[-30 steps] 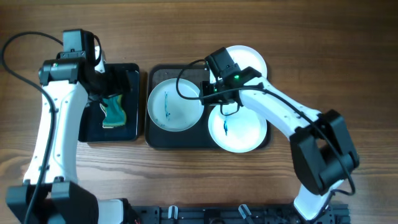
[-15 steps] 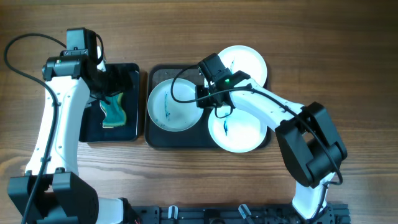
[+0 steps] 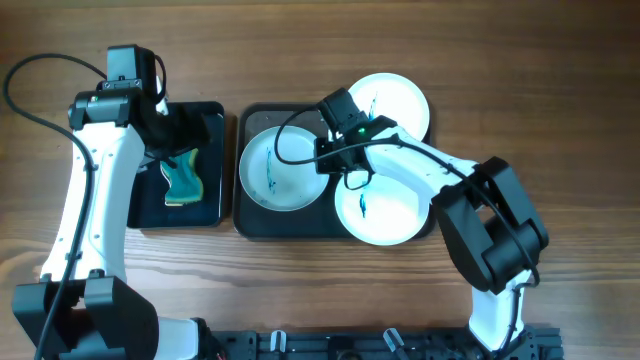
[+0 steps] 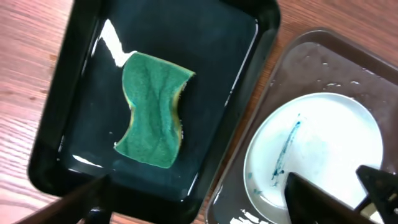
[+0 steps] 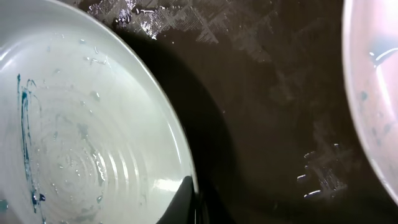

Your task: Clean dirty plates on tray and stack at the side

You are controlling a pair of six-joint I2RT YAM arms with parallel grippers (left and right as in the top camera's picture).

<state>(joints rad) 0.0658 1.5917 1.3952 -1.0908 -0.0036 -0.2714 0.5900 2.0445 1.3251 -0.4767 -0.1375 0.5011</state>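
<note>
Three white plates lie on or over the dark grey tray [image 3: 300, 116]. The left plate [image 3: 278, 168] has a blue-green streak. The lower right plate [image 3: 388, 208] has a small smear. The upper right plate [image 3: 397, 98] overhangs the tray's far corner. My right gripper [image 3: 326, 160] is shut on the left plate's right rim, one finger inside the plate [image 5: 81, 137] and one outside over the wet tray [image 5: 267, 93]. My left gripper [image 3: 168, 137] is open and empty above the green sponge [image 3: 185, 176]. The left plate also shows in the left wrist view [image 4: 323, 143].
A smaller black tray [image 3: 210, 206] left of the grey tray holds the sponge [image 4: 152, 109]. Another plate's edge [image 5: 373, 93] shows at the right of the right wrist view. Bare wooden table surrounds both trays.
My right gripper has lowered and closed on the left plate's right rim. My left arm shifted slightly and now holds still over the sponge tray.
</note>
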